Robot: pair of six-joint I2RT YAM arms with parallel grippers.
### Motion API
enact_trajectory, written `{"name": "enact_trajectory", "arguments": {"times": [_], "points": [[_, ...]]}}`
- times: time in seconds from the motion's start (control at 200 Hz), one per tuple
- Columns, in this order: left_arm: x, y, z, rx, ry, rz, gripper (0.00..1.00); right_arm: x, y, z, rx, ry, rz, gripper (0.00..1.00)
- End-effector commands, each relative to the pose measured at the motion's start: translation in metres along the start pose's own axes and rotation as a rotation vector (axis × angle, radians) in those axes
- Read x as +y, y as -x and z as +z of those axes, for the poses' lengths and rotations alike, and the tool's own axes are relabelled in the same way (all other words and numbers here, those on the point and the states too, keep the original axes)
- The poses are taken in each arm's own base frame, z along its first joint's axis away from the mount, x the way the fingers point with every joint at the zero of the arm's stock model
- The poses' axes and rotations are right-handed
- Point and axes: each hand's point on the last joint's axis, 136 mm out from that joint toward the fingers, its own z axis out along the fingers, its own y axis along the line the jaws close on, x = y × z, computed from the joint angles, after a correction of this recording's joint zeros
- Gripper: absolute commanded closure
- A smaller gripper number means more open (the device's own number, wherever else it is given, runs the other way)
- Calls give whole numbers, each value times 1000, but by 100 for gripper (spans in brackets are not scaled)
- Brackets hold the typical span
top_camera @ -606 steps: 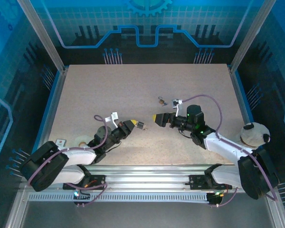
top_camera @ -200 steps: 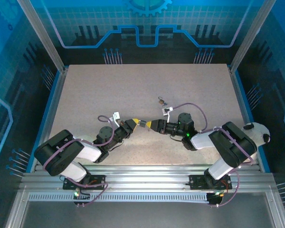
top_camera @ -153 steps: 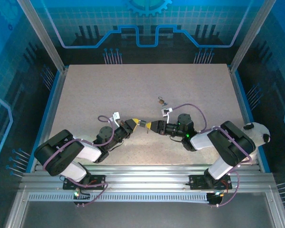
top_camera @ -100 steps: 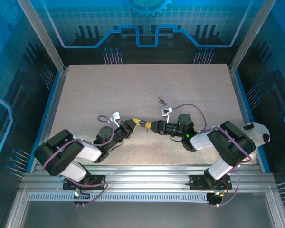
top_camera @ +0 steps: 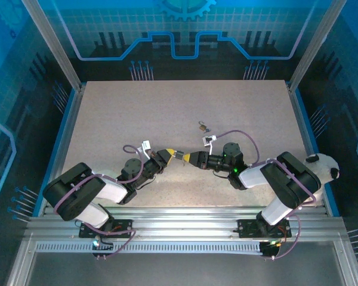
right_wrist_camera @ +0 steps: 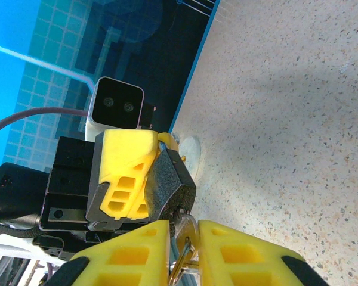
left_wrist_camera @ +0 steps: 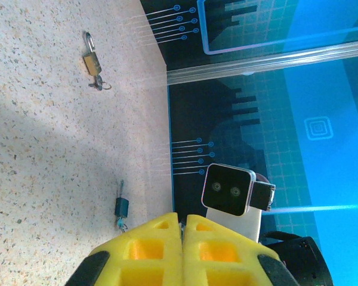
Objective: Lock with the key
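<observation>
A black padlock (right_wrist_camera: 170, 179) is held above the table by my left gripper (top_camera: 167, 156), whose yellow fingers (right_wrist_camera: 125, 173) are shut on its far end. In the left wrist view the fingers (left_wrist_camera: 167, 238) are pressed together and hide nearly all of the lock. A brass key (right_wrist_camera: 190, 225) on a ring sticks into the padlock's near face. My right gripper (right_wrist_camera: 185, 238) is closing on the key's head. From above, the two grippers meet tip to tip, with the padlock (top_camera: 178, 157) between them and the right gripper (top_camera: 193, 158) on its right.
A small brass padlock with keys (top_camera: 203, 127) (left_wrist_camera: 92, 62) lies on the table beyond the grippers. A small black-headed key (left_wrist_camera: 120, 207) lies on the table. A white round object (top_camera: 319, 167) sits at the right rim. A pale disc (right_wrist_camera: 188, 149) lies under the left arm.
Three seconds ago the grippers were apart; the right one has moved left to the padlock in the left one. Over the last second nothing has visibly moved.
</observation>
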Motion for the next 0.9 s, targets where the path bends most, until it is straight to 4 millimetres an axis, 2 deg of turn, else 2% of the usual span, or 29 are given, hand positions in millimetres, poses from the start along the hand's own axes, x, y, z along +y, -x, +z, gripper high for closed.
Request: {"name": "enact_trajectory", "arguments": {"times": [0.0,0.29,0.39,0.896], "points": [[-17,9,1,-40,-68,-7,100,4,-3,1,10,18,-21,85],[-19,11,0,-50,-73,-5,100,2,-3,-1,2,15,-11,93],[-19,12,0,-54,-71,-5,100,1,-3,-1,1,15,-9,100],[-17,16,-6,-82,-66,3,100,-12,-1,-7,-24,-5,37,100]]}}
